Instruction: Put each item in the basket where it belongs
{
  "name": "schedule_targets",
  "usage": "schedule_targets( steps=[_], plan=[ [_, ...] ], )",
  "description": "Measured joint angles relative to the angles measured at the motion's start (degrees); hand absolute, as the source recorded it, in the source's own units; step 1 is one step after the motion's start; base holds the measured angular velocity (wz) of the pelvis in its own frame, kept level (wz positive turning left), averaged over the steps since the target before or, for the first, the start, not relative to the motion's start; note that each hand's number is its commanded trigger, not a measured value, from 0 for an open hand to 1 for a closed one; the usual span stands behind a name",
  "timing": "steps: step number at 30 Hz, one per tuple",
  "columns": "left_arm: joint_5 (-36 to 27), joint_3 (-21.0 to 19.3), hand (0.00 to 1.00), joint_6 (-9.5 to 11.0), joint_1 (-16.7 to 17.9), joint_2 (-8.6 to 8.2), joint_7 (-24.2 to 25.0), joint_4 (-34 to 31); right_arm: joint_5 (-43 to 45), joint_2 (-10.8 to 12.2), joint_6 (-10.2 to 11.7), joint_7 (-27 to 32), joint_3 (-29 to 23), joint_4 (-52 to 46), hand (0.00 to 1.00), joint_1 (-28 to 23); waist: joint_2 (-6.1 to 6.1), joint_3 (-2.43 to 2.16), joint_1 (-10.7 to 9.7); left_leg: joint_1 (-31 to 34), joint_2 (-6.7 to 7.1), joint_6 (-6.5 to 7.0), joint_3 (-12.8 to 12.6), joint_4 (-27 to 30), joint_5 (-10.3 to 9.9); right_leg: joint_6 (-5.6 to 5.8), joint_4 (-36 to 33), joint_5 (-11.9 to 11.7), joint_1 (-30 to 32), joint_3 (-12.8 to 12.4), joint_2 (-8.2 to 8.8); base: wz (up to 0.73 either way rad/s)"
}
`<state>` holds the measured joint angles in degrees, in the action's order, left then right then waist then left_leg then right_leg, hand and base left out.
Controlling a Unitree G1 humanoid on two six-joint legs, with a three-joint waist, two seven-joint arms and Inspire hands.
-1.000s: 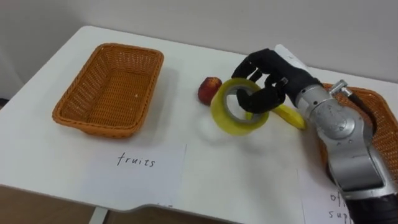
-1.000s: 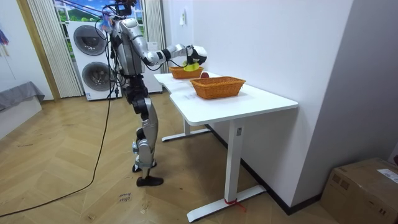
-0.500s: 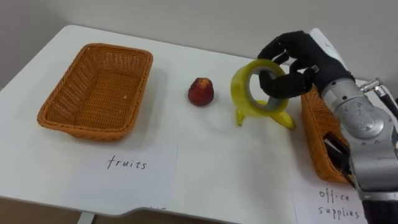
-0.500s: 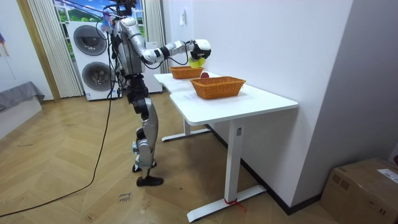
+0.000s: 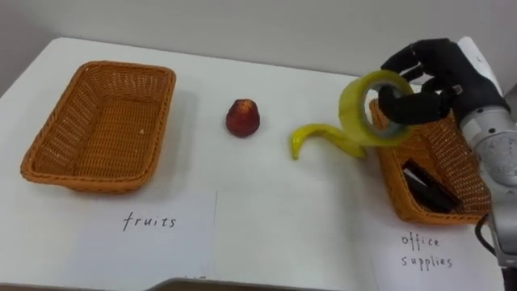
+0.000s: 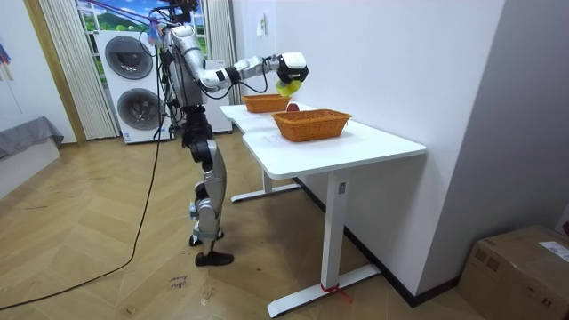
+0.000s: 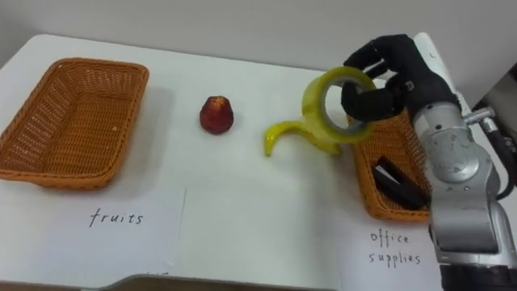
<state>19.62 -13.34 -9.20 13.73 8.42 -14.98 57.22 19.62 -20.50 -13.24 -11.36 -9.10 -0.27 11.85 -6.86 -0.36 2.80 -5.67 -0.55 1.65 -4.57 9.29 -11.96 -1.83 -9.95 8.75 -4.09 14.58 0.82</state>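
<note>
The robot's right hand is seen raised above the white table at the right side, its dark fingers curled through and around a wide yellow roll of adhesive tape, which is thereby gripped and carried clear of the surface. The roll is held tilted at the far left corner of the right-hand woven wicker basket, partly over its rim, and a flat black object is seen lying inside that basket. A sheet of paper with handwriting is laid in front of it. Just left of the basket a curved yellow banana rests on the table, and further left, well apart from it, a small red fruit is set. The second, empty wicker basket stands at the far left, with another handwritten sheet placed near it. In the room view the robot is shown standing at the long side of the table with the right arm stretched out over it. The roll is judged to be light and stiff, with a smooth, somewhat slippery outer face, so a hold through the central hole, as taken here, is thought the safest; a pinch on the outer band alone could let it slide. It is unlikely to be harmed by a short drop, so release low over the basket's middle should serve. The banana is expected to be soft and easily bruised and best taken gently at mid-length; the red fruit is firm but apt to roll.
</note>
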Motion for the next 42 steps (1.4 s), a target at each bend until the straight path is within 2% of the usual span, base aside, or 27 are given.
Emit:
schedule_targets(
  steps=[4,9,16,23,31,33,35,38,42],
  plan=[
    [0.0,0.0,0.00,0.0,0.5,0.00,0.2,-0.1,0.2,0.0,-0.1,0.1,-1.4,1.2,1.00,-0.3,0.25,0.09,-1.1,0.0,-0.02,0.00,-0.1,0.0,0.0,-0.01,-0.2,0.0,0.2,-0.3,-0.04,-0.02],
    [-1.4,-0.1,0.00,0.4,1.0,0.04,0.7,-0.1,1.2,0.0,0.0,1.0,-2.8,1.4,1.00,-0.3,0.35,0.15,-1.3,0.0,0.03,0.00,-0.4,0.1,0.0,-0.02,-0.5,0.0,0.4,-0.8,-0.05,-0.03],
    [-2.0,-0.2,0.00,1.0,1.5,0.45,2.0,-0.1,0.7,-0.1,0.1,4.4,-3.5,1.9,1.00,-0.3,-0.11,-0.14,-1.3,-0.4,0.03,0.01,-0.8,0.0,0.0,0.01,-0.1,0.0,0.2,-1.5,-0.24,-0.02],
    [-2.0,-0.2,0.00,1.1,2.1,0.52,2.3,-0.8,0.6,-0.1,0.8,5.7,-3.5,2.7,1.00,-2.0,-0.19,-0.17,-1.2,-0.9,-0.08,0.01,-0.9,-0.3,0.0,0.03,0.0,0.0,0.1,-1.7,-0.36,0.00],
    [-1.9,-1.3,0.00,1.1,2.5,0.51,2.3,-1.2,-0.2,-0.2,0.8,6.3,-5.0,4.7,1.00,-4.7,0.45,0.20,-1.5,-0.9,-0.19,0.00,-1.4,-0.7,0.0,0.02,0.0,0.0,0.2,-2.0,-0.41,-0.02],
    [-1.9,-1.6,0.00,1.1,2.5,0.51,2.3,-1.2,-1.1,-0.6,0.8,6.5,-5.9,5.5,1.00,-4.7,0.58,0.15,-1.5,-1.0,-0.19,0.00,-1.4,-0.7,0.0,0.02,0.0,0.0,0.2,-2.0,-0.41,0.00],
    [-1.9,-1.8,0.00,1.1,2.6,0.51,2.3,-1.3,-1.4,-2.2,0.8,6.7,-6.0,6.5,1.00,-4.7,0.67,0.18,-1.5,-1.0,-0.18,-0.01,-1.4,-0.7,0.0,0.02,0.0,0.0,0.2,-2.1,-0.41,0.00],
    [-1.9,-2.2,0.00,1.1,2.6,0.57,2.2,-1.3,-1.4,-3.3,0.9,7.0,-6.0,6.8,1.00,-4.7,0.68,0.17,-1.6,-1.0,-0.19,-0.01,-1.5,-0.7,0.0,0.02,0.1,0.0,0.2,-2.1,-0.46,0.00],
    [-1.9,-2.2,0.00,1.1,2.3,0.58,2.2,-1.3,-1.3,-3.6,1.3,7.0,-6.0,8.4,1.00,-4.8,0.54,0.12,-1.8,-0.9,-0.18,-0.01,-1.5,-0.7,0.0,0.02,0.1,0.0,0.2,-2.1,-0.42,0.00]
  ],
)
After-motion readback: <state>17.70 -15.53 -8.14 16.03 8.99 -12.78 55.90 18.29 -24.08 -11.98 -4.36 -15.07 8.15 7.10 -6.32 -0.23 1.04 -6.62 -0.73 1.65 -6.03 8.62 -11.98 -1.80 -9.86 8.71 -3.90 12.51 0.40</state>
